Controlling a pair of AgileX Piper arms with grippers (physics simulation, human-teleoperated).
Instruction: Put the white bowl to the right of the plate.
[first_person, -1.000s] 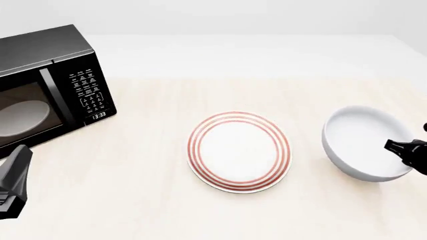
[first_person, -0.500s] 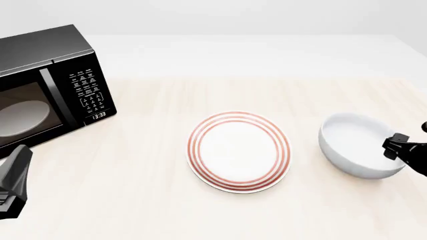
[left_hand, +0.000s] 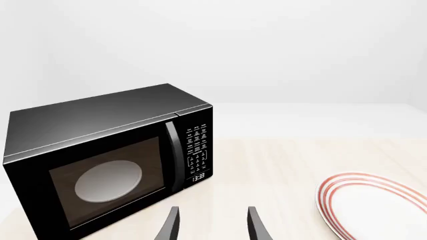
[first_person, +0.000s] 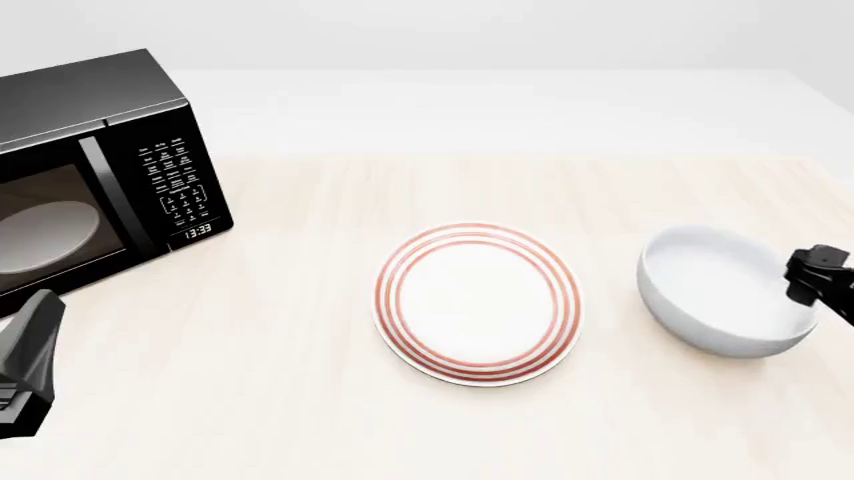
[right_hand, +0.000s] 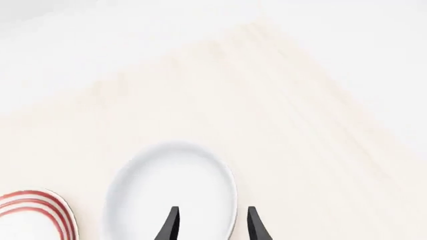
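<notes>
1. The light wooden table (first_person: 307, 330) carries everything; its far strip is white, and the front view cuts it off at the near and side edges.
2. The black microwave (first_person: 94, 170) stands at about ten o'clock from the plate, well apart from it. The front view crops its left side. Its door is shut, a pale turntable disc (left_hand: 109, 180) shows dimly through the dark glass, and the keypad labels are too small to read, though the display shows 13:33.
3. The plate (first_person: 478, 303), flat with three thin red rings, lies near the table's middle. The left wrist view shows only part of it and the right wrist view only a sliver of its rim.
4. The white bowl (first_person: 721, 290) sits upright on the table at three o'clock from the plate, near it but apart, with bare wood between them. The right wrist view cuts off its near side.
5. The right gripper (right_hand: 210, 225) is mostly out of the front view, only a dark tip at the bowl's right rim. In its own wrist view the two fingertips (right_hand: 172, 222) stand spread apart over that rim, one over the bowl's inside and one outside, pinching nothing. Whether they touch the rim I cannot tell.
6. The left gripper (left_hand: 210, 225) hangs low between eight and nine o'clock, in front of the microwave, its fingers parted and holding nothing.
</notes>
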